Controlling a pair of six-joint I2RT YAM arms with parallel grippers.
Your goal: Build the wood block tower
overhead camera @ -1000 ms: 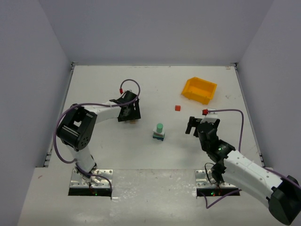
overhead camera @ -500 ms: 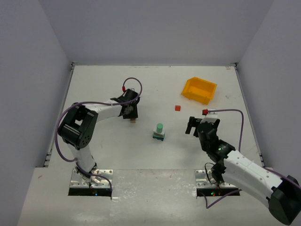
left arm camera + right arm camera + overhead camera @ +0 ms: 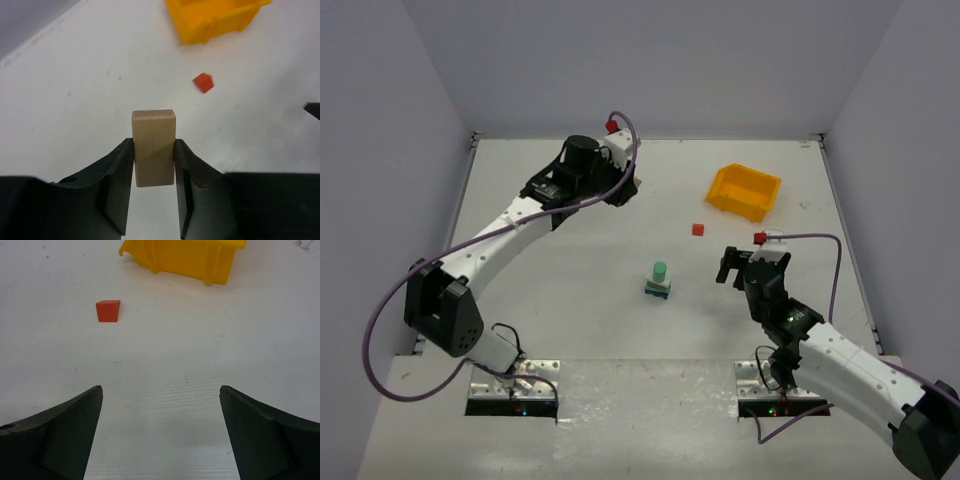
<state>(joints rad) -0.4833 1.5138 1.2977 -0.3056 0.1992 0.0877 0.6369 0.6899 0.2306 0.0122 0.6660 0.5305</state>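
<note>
The wood block tower (image 3: 659, 281) is a short stack at mid-table, a green cylinder on top of blue and pale blocks. My left gripper (image 3: 154, 146) is shut on a pale tan wooden block (image 3: 153, 147), held upright above the table. In the top view the left gripper (image 3: 623, 188) hangs over the back of the table, left of the tower. A small red cube (image 3: 697, 229) (image 3: 203, 82) (image 3: 108, 310) lies alone between the tower and the bin. My right gripper (image 3: 728, 268) (image 3: 160, 395) stands open and holds nothing, right of the tower.
A yellow plastic bin (image 3: 745, 190) (image 3: 215, 17) (image 3: 185, 255) sits at the back right, beyond the red cube. Grey walls close in the white table (image 3: 540, 300) on three sides. A purple cable loops off each arm.
My left gripper shut on the tan block at mid-left, and the arm stretched out, carrying it up and toward the back. The right arm has not moved.
</note>
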